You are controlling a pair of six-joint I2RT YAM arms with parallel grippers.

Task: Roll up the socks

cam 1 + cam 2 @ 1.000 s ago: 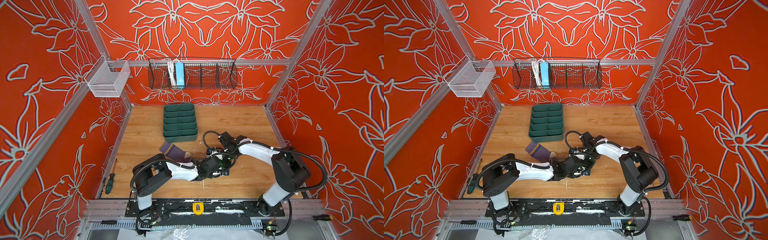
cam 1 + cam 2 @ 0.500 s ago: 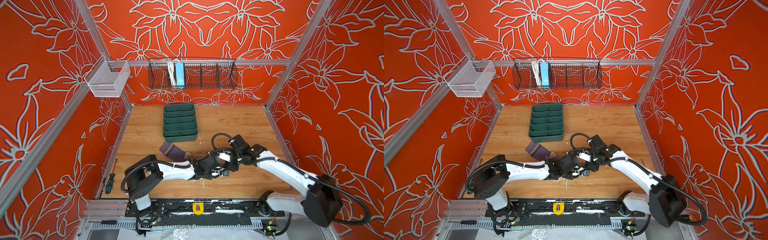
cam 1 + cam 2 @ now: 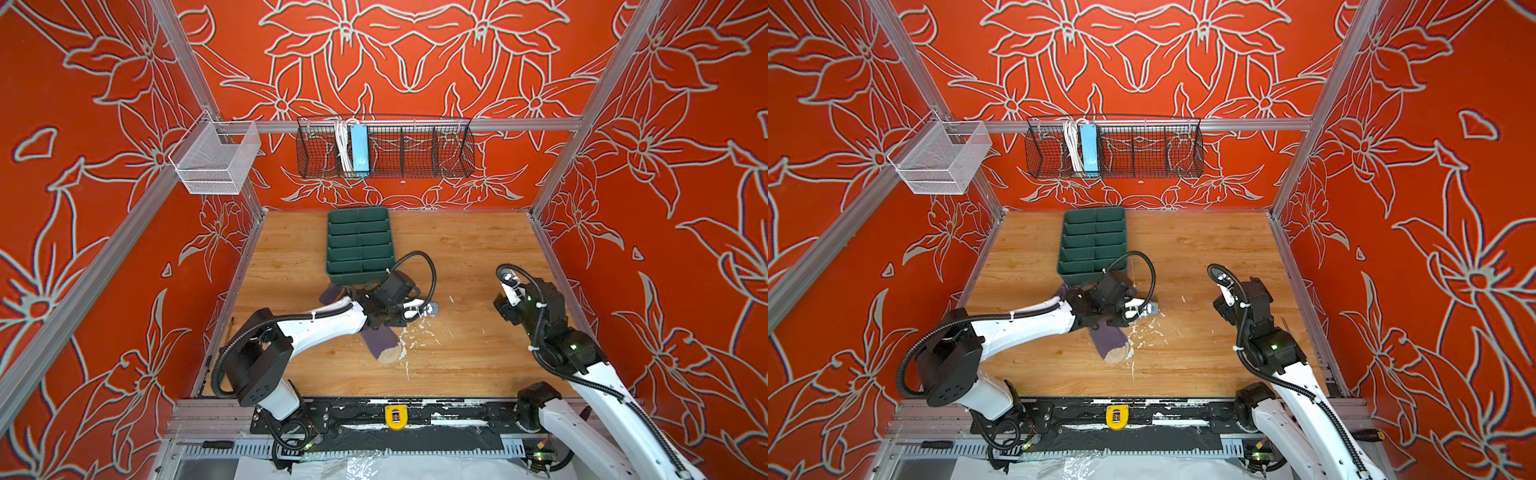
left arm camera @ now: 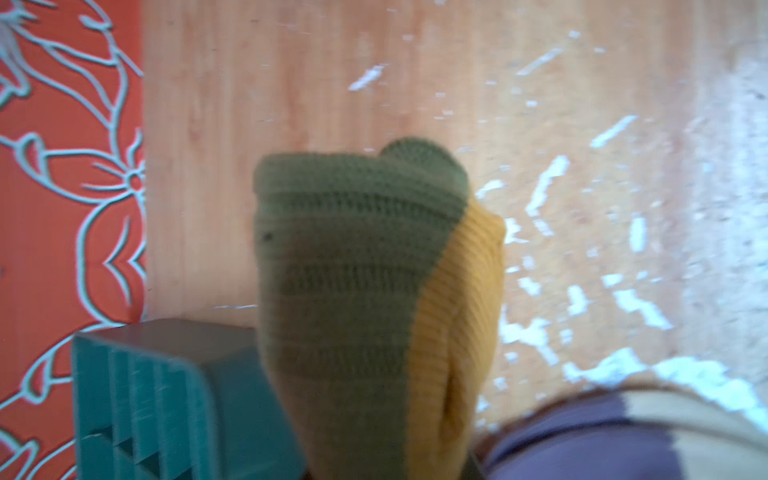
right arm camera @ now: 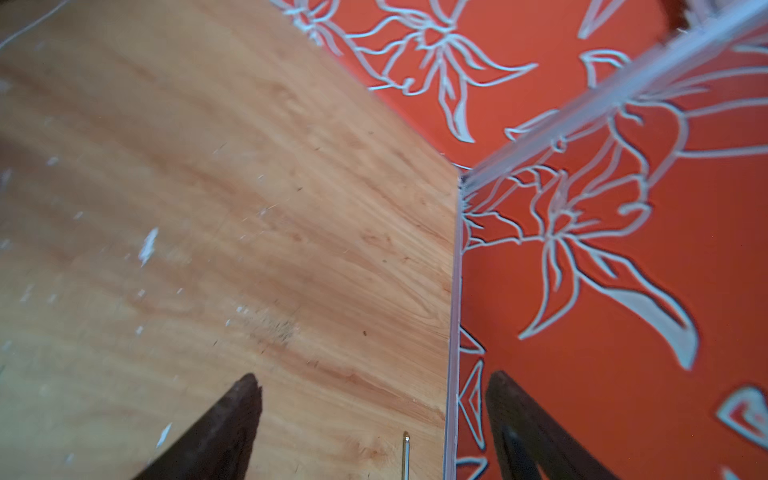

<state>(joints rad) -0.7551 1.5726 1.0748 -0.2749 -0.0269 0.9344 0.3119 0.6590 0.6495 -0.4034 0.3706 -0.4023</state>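
The purple sock (image 3: 380, 338) (image 3: 1108, 338) lies flat on the wooden table, passing under my left arm, with its beige toe (image 3: 390, 355) toward the front. In the left wrist view the olive-green sock (image 4: 353, 270) with its mustard heel (image 4: 453, 299) rises out of the jaws and hides them. The purple sock (image 4: 582, 436) lies just beside it. My left gripper (image 3: 399, 313) (image 3: 1125, 311) is shut on the olive-green sock just in front of the green tray. My right gripper (image 5: 374, 415) stands open and empty over bare wood by the right wall.
A green slotted tray (image 3: 359, 245) (image 3: 1094, 241) (image 4: 145, 395) stands mid-table behind the left gripper. White flecks (image 3: 415, 336) litter the wood near the purple toe. A black wire basket (image 3: 384, 145) and a white mesh basket (image 3: 216, 160) hang on the walls. My right arm (image 3: 548, 316) is near the right wall.
My right gripper has opened and swung away from the left gripper in the middle to the right side of the table. The left gripper shifted slightly back, uncovering the purple sock's toe.
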